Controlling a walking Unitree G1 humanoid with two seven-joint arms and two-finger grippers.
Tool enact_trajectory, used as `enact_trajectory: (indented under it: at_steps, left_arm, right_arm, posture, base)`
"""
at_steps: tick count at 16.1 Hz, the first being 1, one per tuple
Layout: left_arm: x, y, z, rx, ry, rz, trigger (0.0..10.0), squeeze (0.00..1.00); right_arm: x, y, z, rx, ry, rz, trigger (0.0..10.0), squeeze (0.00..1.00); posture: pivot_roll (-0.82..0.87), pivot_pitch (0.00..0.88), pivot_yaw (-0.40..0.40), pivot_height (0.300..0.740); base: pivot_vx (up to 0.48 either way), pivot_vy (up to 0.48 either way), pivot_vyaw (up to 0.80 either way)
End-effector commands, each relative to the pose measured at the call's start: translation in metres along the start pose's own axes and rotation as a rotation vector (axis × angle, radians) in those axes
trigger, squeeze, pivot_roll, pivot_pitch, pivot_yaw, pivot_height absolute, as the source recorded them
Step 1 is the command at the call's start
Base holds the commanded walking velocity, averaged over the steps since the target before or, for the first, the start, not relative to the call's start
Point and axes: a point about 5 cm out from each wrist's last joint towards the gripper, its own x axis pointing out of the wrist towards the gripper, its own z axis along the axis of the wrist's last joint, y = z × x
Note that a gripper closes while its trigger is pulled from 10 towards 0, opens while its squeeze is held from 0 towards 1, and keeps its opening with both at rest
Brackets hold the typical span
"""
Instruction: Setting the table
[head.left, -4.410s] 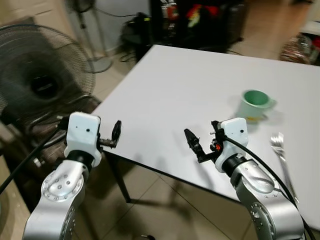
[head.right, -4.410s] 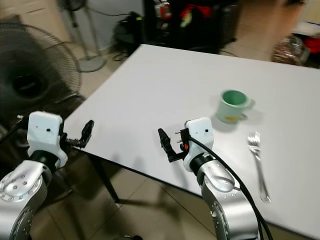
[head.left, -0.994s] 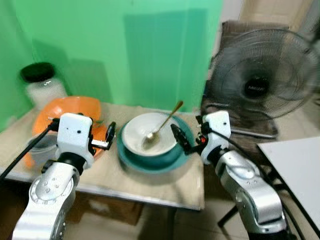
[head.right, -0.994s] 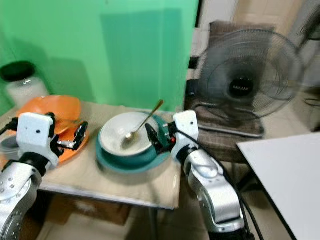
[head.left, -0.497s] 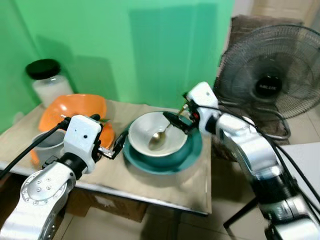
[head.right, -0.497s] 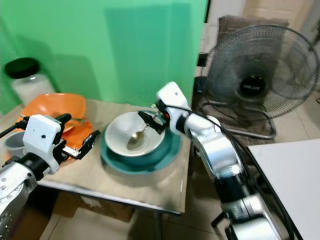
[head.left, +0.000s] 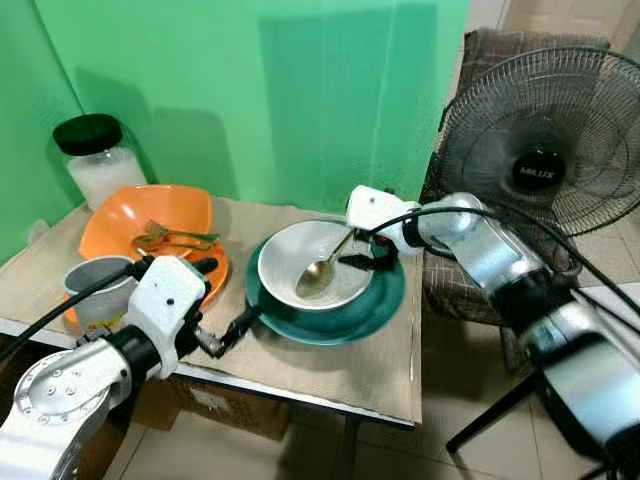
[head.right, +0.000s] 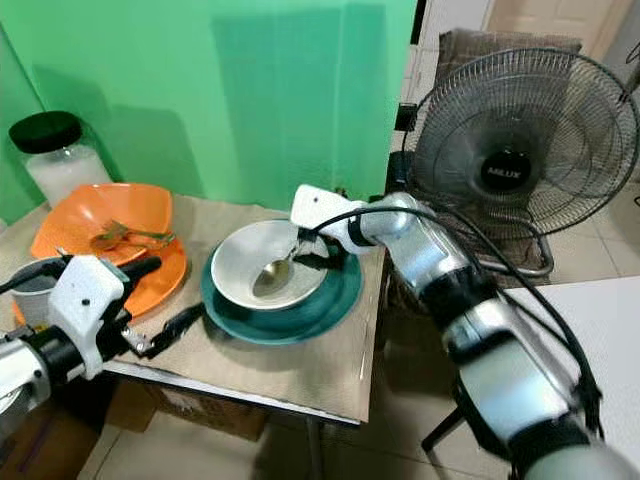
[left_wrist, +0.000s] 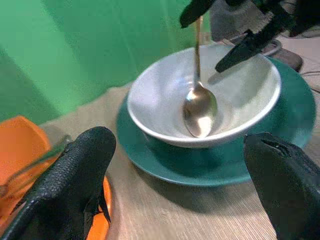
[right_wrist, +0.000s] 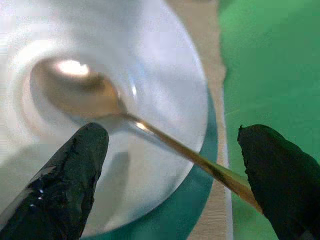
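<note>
Over on the side desk (head.left: 330, 365), the right hand (head.left: 372, 254) is spread wide either side of the gold spoon (head.left: 322, 270), which leans in the white bowl (head.left: 312, 262) on the teal plate (head.left: 340, 310). Nothing gripped there yet. By my reading the spoon is light, stiff and slick, liable to skid on the glazed bowl, so the thin handle above the rim looks the place to pinch. Bowl and plate look like breakable crockery, heavier, and smooth at the edges.

Down at the near edge, the left hand (head.left: 232, 328) waits released, fingers apart, close to the teal plate's rim but clear of it.

From the head cameras you get the wider spread: an orange bowl (head.left: 130, 215) with a fork (head.left: 170, 237) in it, a grey cup (head.left: 95, 290), a jar (head.left: 95, 160) against the green wall, a fan (head.left: 545, 140) beyond. Right wrist camera brings the close detail, the handle (right_wrist: 192, 155) crossing the bowl's rim between the two pads, untouched. Left wrist camera shows the spoon's bowl end (left_wrist: 199, 107) resting low inside the dish.
</note>
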Motion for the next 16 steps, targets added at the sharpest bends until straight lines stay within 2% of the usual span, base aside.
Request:
enact_trajectory:
  at_steps: [1, 2, 3, 5, 6, 7, 8, 16]
  left_arm:
    - [-0.003, 0.0, 0.003, 0.016, -0.004, -0.012, 10.0, 0.0]
    - [-0.004, -0.001, 0.002, 0.018, 0.0, -0.023, 10.0, 0.0]
    - [-0.005, -0.003, 0.002, 0.015, 0.003, -0.038, 10.0, 0.0]
    - [-0.006, -0.005, 0.001, 0.013, 0.009, -0.051, 10.0, 0.0]
    - [-0.007, -0.007, -0.001, 0.015, 0.017, -0.059, 10.0, 0.0]
    - [-0.007, -0.008, -0.001, 0.015, 0.018, -0.061, 10.0, 0.0]
    - [-0.008, -0.008, -0.001, 0.014, 0.019, -0.063, 10.0, 0.0]
    - [-0.009, -0.011, -0.003, 0.011, 0.026, -0.082, 10.0, 0.0]
  right_arm:
    - [-0.003, -0.006, 0.007, -0.061, 0.005, 0.026, 10.0, 0.18]
    - [-0.003, -0.009, 0.008, -0.115, 0.031, 0.048, 10.0, 0.0]
    - [0.001, -0.012, 0.012, -0.176, 0.059, 0.073, 10.0, 0.0]
    - [0.005, -0.013, 0.017, -0.202, 0.067, 0.09, 10.0, 0.0]
    - [0.009, -0.012, 0.02, -0.248, 0.086, 0.117, 7.6, 0.0]
    - [0.01, -0.011, 0.021, -0.272, 0.097, 0.134, 2.5, 0.0]
    - [0.012, -0.012, 0.023, -0.298, 0.109, 0.143, 0.0, 0.0]
    - [0.023, -0.008, 0.028, -0.461, 0.199, 0.205, 0.0, 0.0]
  posture:
    - [-0.06, 0.0, 0.023, 0.74]
    - [-0.06, 0.0, 0.019, 0.74]
    - [-0.06, 0.0, 0.014, 0.74]
    - [-0.06, 0.0, 0.011, 0.74]
    - [-0.05, 0.0, 0.007, 0.74]
    - [-0.05, 0.0, 0.005, 0.74]
    - [-0.05, 0.0, 0.004, 0.74]
    - [-0.05, 0.0, -0.008, 0.74]
  base:
    - [0.0, 0.0, 0.0]
    - [0.0, 0.0, 0.0]
    - [0.0, 0.0, 0.0]
    - [0.0, 0.0, 0.0]
    - [0.0, 0.0, 0.0]
    - [0.0, 0.0, 0.0]
    - [0.0, 0.0, 0.0]
    - [0.0, 0.0, 0.0]
